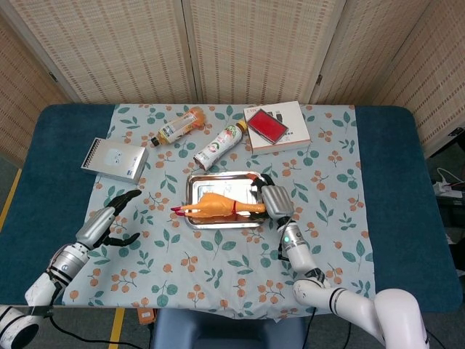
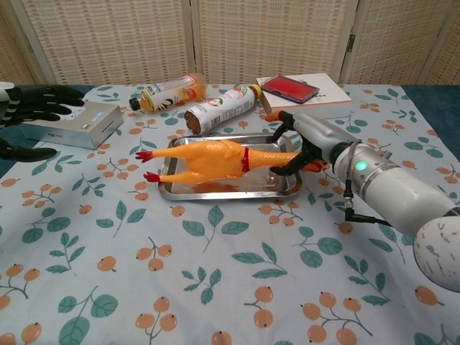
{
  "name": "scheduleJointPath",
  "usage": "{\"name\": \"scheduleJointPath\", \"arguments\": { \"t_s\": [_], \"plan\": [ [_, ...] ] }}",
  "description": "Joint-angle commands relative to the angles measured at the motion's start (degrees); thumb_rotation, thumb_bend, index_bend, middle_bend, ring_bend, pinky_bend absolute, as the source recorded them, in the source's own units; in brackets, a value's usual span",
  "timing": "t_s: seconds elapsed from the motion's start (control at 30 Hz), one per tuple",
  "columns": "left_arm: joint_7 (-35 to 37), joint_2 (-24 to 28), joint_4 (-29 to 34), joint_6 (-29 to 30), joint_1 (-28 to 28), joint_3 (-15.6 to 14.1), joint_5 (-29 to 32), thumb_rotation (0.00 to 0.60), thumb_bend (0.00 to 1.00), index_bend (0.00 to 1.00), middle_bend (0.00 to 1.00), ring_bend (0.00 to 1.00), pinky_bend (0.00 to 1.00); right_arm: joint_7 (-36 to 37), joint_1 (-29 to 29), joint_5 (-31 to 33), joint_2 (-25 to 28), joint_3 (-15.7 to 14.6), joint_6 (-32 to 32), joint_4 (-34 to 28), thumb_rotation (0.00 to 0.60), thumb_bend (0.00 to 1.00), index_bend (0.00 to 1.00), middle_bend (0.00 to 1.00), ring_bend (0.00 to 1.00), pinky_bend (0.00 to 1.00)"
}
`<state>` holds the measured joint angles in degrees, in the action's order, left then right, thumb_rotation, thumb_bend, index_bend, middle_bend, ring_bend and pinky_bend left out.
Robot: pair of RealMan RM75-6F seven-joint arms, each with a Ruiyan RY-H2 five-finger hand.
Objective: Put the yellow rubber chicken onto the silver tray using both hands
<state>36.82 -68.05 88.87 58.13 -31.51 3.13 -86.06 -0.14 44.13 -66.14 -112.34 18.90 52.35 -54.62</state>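
The yellow rubber chicken (image 1: 214, 206) (image 2: 208, 158) lies lengthwise in the silver tray (image 1: 218, 178) (image 2: 215, 192). Its red feet stick out over the tray's left rim. My right hand (image 1: 270, 198) (image 2: 309, 140) is at the chicken's head end, at the tray's right rim. Its fingers are spread, the upper ones lifted off the neck and the thumb low in front. The head is partly hidden under the palm. My left hand (image 1: 109, 224) (image 2: 36, 97) hovers far to the left of the tray, fingers apart, holding nothing.
A silver box (image 1: 114, 158) (image 2: 72, 121) lies at the left, close to my left hand. Behind the tray lie an orange juice bottle (image 1: 178, 127) (image 2: 169, 90) and a white bottle (image 1: 221, 144) (image 2: 223, 106). A white book with a red case (image 1: 276, 127) (image 2: 302, 93) sits at the back right.
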Motion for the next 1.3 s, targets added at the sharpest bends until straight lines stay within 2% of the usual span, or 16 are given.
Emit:
{"name": "scheduleJointPath", "arguments": {
  "t_s": [0.03,0.3,0.4,0.53,0.83,0.97,1.13,1.2,1.3],
  "plan": [
    [0.3,0.0,0.0,-0.1,-0.1,0.0,0.0,0.6,0.33,0.0,0.0,0.0,0.0,-1.3,-0.2,0.8,1.2,-0.1,-0.8,-1.5,0.6,0.23,0.02,0.15,0.1,0.34],
    [2.2,0.7,-0.4,-0.2,-0.1,-0.7,-0.6,0.6,0.33,0.0,0.0,0.0,0.0,-3.0,-0.9,0.4,2.9,-0.7,0.9,-4.3,0.6,0.19,0.0,0.06,0.03,0.17],
    [2.9,0.9,-0.5,-0.1,-0.2,-0.8,-0.9,0.6,0.33,0.0,0.0,0.0,0.0,-3.7,-1.1,0.3,4.4,-0.9,0.8,-6.1,0.6,0.17,0.0,0.01,0.0,0.11],
    [3.3,1.2,-0.2,0.3,-0.2,-0.9,-1.4,0.6,0.33,0.0,0.0,0.0,0.0,-5.0,-1.6,0.2,7.4,-1.6,0.4,-9.8,0.6,0.13,0.0,0.0,0.0,0.04],
    [1.9,3.1,2.2,1.5,0.7,-2.0,-2.1,0.6,0.34,0.0,0.0,0.0,0.0,-6.4,-4.3,-0.9,16.0,-3.2,1.8,-22.0,0.6,0.11,0.0,0.0,0.0,0.0],
    [-2.0,5.7,3.6,5.0,3.6,-4.0,-3.5,0.6,0.33,0.0,0.0,0.0,0.0,-7.8,-8.5,-5.7,22.4,-6.8,7.6,-30.6,0.6,0.11,0.0,0.0,0.0,0.0],
    [-17.2,7.2,3.0,12.5,10.8,-7.3,-3.5,0.6,0.35,0.0,0.0,0.0,0.0,-13.9,-16.7,-13.6,31.9,-15.1,17.8,-40.5,0.6,0.11,0.0,0.0,0.0,0.0],
    [-24.6,5.8,1.6,17.2,14.4,-7.6,-2.5,0.6,0.36,0.0,0.0,0.0,0.0,-16.9,-20.5,-15.8,35.6,-18.8,21.6,-42.9,0.6,0.11,0.0,0.0,0.0,0.0],
    [-32.2,1.8,-3.2,25.5,19.3,-7.1,-2.6,0.6,0.36,0.0,0.0,0.0,0.0,-18.9,-25.8,-17.0,38.8,-22.3,27.1,-43.6,0.6,0.11,0.0,0.0,0.0,0.0]
  ]
}}
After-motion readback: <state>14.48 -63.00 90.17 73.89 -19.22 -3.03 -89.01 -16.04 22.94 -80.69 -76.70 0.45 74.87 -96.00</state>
